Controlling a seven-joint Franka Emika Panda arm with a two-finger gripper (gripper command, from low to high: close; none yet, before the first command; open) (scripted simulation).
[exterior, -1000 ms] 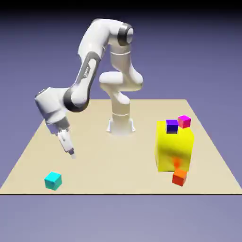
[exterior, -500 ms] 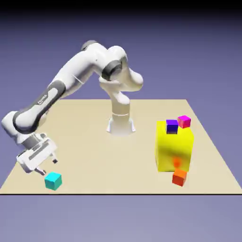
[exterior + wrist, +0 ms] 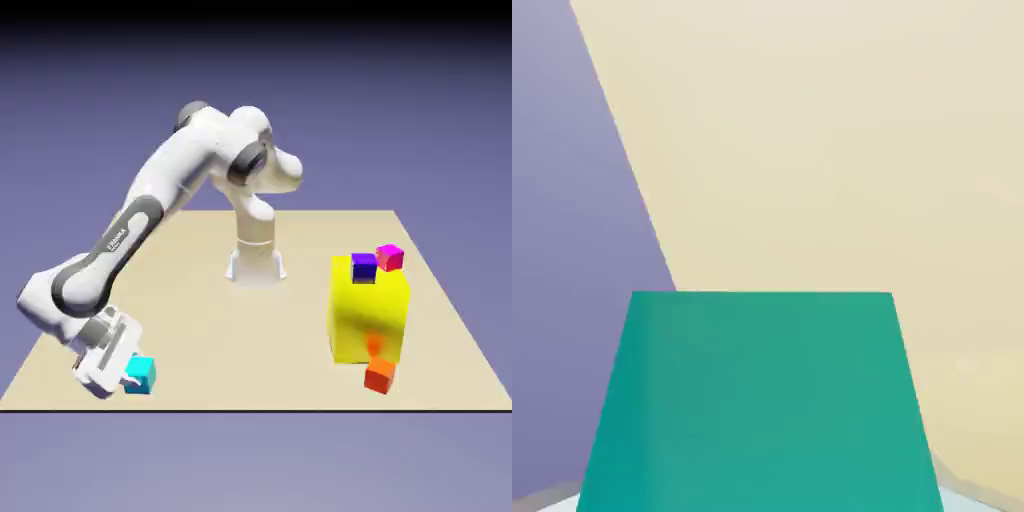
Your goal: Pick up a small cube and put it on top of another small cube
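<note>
As the hand view shows, your gripper [image 3: 132, 367] grips the smooth, flat-faced cyan cube [image 3: 142, 375], its jaws closed on its sides, above the matte tan table [image 3: 240, 345]

The white arm [image 3: 180, 170] has dark grey joint bands.

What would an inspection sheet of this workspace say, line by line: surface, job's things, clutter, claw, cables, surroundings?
Surface: pale tan table, no spills or marks seen.
Job's things: cyan cube in the claw, near the table's front edge; which cube it goes on, the pictures don't say.
Clutter: yellow block on the exterior view's right; orange-red cube in front of it; purple cube and magenta cube by its top, exact support unclear.
Claw: shut on the cyan cube.
Cables: nothing seen.
Surroundings: plain blue-violet backdrop, no people.
</note>
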